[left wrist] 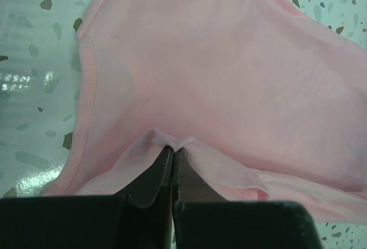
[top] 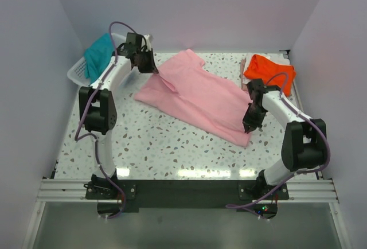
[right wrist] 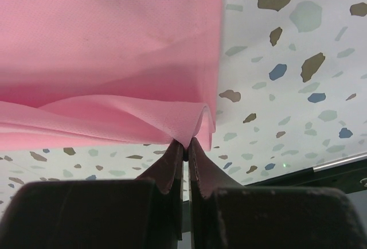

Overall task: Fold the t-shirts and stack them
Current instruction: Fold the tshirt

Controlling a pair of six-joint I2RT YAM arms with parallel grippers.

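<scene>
A light pink t-shirt (top: 198,97) lies spread slantwise over the middle of the speckled table. My left gripper (top: 151,69) is shut on the pink shirt's far left edge, where a fold of cloth (left wrist: 172,141) bunches over the fingertips. My right gripper (top: 250,127) is shut on the pink shirt's near right corner (right wrist: 195,128), lifted a little off the table. A bright orange t-shirt (top: 269,70) lies crumpled at the far right. A teal t-shirt (top: 98,54) hangs over the basket at the far left.
The white lattice basket (top: 77,72) stands at the table's far left corner, just left of my left arm. White walls close in the table on three sides. A metal rail (top: 183,189) runs along the near edge.
</scene>
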